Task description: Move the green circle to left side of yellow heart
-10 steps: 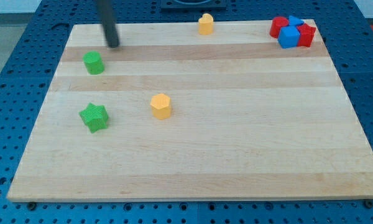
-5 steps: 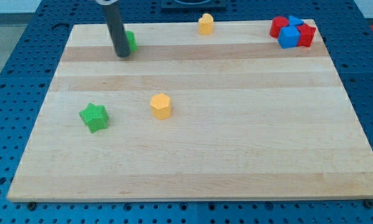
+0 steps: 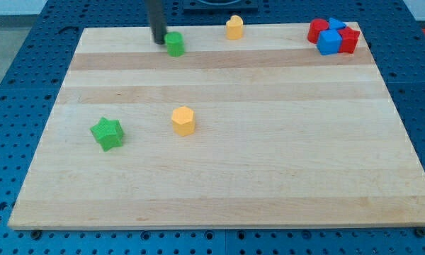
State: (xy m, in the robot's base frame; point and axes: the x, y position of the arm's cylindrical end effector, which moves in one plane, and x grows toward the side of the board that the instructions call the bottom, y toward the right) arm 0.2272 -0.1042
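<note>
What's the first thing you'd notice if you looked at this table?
Probably the dark rod near the view's top: my tip sits right against the left side of the green circle, with the yellow heart further to the right along the top edge. Next, the bright cluster of red and blue blocks packed in the top right corner.

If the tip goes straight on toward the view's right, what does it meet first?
My tip sits against the left side of the green circle, so it meets that block first. Further along, probably the yellow heart, though that lies slightly nearer the view's top.
</note>
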